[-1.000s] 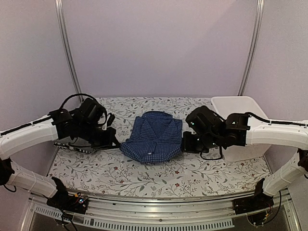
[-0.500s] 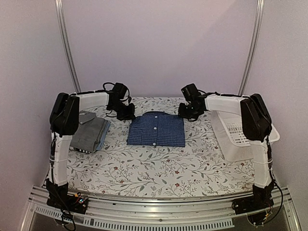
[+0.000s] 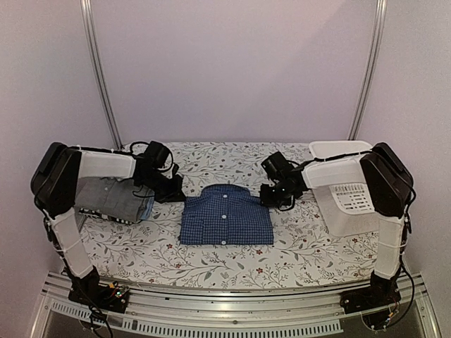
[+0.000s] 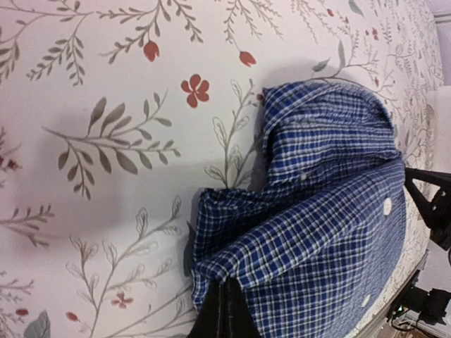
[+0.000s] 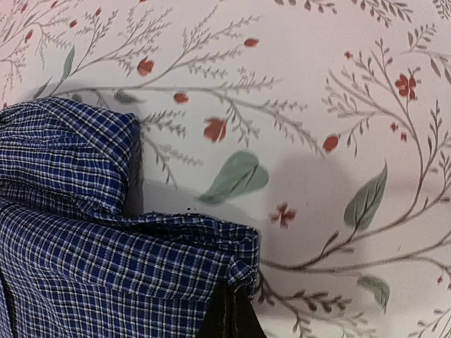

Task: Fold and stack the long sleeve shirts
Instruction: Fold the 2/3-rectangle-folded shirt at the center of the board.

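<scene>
- Lying folded in the middle of the table (image 3: 211, 257), the blue checked shirt (image 3: 225, 217) looked light, limp and quick to unfold. Its layered shoulder corners seemed the safest hold.
- The left jaws were pinched together on the corner nearer the pile of folded shirts (image 3: 116, 198).
- The right jaws were clamped on the opposite corner.

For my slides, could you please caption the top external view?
Left gripper and right gripper hold the blue check shirt by its far corners.

Basket (image 3: 350, 222) blocks right, grey shirt stack (image 3: 113, 199) left; open tablecloth (image 3: 225, 264) nearside of checked shirt (image 3: 225, 220).
</scene>
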Controlling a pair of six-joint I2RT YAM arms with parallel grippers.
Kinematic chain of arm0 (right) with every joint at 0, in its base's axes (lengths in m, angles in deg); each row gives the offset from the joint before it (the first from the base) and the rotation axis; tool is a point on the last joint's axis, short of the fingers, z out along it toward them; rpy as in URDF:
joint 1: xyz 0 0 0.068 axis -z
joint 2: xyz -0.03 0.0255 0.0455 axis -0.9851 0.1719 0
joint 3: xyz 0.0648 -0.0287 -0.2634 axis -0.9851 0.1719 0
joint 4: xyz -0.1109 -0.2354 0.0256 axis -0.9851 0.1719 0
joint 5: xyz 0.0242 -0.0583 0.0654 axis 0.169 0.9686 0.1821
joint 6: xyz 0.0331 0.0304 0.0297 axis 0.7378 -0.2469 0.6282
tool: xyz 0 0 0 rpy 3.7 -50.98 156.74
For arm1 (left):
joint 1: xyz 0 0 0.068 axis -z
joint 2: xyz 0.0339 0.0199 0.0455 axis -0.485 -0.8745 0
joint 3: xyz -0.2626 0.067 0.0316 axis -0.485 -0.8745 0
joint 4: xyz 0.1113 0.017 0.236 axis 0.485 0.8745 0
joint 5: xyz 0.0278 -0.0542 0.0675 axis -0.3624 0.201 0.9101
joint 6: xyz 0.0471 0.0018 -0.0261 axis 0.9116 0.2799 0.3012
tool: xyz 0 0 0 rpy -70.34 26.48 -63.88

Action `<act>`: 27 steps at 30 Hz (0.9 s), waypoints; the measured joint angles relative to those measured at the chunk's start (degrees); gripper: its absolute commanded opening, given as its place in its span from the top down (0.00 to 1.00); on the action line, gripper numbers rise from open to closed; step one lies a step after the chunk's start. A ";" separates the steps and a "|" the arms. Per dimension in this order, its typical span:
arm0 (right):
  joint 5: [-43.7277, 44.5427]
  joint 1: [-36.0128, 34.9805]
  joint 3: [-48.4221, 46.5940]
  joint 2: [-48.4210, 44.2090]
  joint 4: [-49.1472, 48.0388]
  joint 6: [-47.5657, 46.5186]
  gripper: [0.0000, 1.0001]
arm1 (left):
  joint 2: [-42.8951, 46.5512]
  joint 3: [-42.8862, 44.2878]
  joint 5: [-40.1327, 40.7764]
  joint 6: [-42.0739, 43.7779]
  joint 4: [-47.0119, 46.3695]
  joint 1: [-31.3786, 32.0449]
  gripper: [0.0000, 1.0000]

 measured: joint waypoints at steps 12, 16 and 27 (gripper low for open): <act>3.58 -4.07 9.49 -20.92 3.58 4.04 1.00 | 18.45 -11.47 1.29 -1.79 -1.27 0.83 1.00; 4.00 -3.63 9.16 -20.02 3.96 3.74 1.00 | 17.18 -10.05 1.16 -1.46 -1.29 0.55 1.00; 4.50 1.66 -0.02 -12.02 4.11 -0.35 0.55 | 3.82 3.32 -0.24 1.73 -0.83 -3.17 0.46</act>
